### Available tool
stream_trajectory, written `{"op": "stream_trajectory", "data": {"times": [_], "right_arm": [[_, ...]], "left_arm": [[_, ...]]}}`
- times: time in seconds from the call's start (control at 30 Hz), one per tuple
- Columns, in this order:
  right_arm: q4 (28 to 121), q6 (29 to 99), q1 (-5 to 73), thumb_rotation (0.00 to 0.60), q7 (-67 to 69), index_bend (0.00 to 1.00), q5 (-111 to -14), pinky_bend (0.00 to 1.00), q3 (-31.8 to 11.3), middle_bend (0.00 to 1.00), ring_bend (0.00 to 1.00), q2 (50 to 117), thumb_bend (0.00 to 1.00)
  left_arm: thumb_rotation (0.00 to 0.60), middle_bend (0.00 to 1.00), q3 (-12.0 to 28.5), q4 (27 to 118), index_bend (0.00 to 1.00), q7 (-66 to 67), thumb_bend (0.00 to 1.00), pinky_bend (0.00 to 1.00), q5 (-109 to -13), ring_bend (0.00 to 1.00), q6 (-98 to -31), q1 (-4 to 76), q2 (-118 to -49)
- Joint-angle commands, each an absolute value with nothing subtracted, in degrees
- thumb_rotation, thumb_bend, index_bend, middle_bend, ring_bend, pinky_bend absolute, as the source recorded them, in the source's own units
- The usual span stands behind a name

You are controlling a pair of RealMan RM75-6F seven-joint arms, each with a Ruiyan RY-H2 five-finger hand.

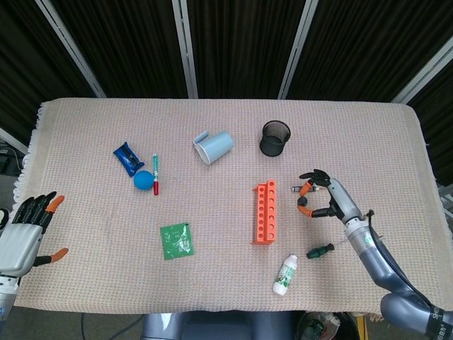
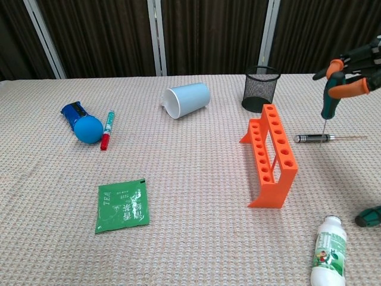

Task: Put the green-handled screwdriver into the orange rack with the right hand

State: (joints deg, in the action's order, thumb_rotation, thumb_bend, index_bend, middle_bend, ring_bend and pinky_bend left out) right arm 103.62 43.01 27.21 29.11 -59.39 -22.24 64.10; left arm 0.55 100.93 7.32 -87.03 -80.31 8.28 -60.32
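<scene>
The orange rack [image 1: 265, 211] [image 2: 272, 156] stands upright right of the table's middle, its row of holes facing up. To the right of it and above the cloth, my right hand [image 1: 324, 197] [image 2: 351, 68] pinches a small green-handled screwdriver [image 2: 325, 109], which hangs tip down. Directly under that tip a dark-handled screwdriver [image 2: 309, 138] lies flat. Another green-handled screwdriver [image 1: 320, 250] [image 2: 369, 215] lies near the front right. My left hand [image 1: 25, 232] hovers open at the far left edge.
A white bottle [image 1: 284, 275] lies in front of the rack. Behind the rack stand a black mesh cup [image 1: 275, 137] and a tipped light-blue cup [image 1: 214, 146]. A green tea packet [image 1: 175, 240], blue ball [image 1: 144, 180], marker [image 1: 155, 173] and blue packet [image 1: 127, 157] lie left.
</scene>
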Motion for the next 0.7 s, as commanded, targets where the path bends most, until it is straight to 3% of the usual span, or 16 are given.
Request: {"op": "stream_trajectory", "data": {"times": [0.03, 0.37, 0.7], "right_arm": [[105.33, 36.83, 23.95, 0.6, 43.71, 0.6, -67.05, 0.0, -26.97, 0.22, 0.0, 59.35, 0.32], [106.85, 33.36, 23.24, 0.6, 63.1, 0.6, -78.17, 0.0, -29.1, 0.22, 0.0, 55.56, 0.32], [106.94, 34.31, 26.12, 0.6, 68.06, 0.6, -83.78, 0.0, -26.37, 0.22, 0.0, 55.47, 0.32]], "left_arm": [[0.6, 0.0, 0.48, 100.92, 0.05, 7.41, 0.04, 0.0, -87.09, 0.0, -80.1, 8.41, -60.39], [0.6, 0.0, 1.51, 100.78, 0.05, 9.34, 0.04, 0.0, -85.34, 0.0, -80.5, 8.5, -61.39], [0.6, 0.0, 2.0, 100.33, 0.05, 8.65, 0.04, 0.0, -84.77, 0.0, -80.46, 8.73, -61.16]]}}
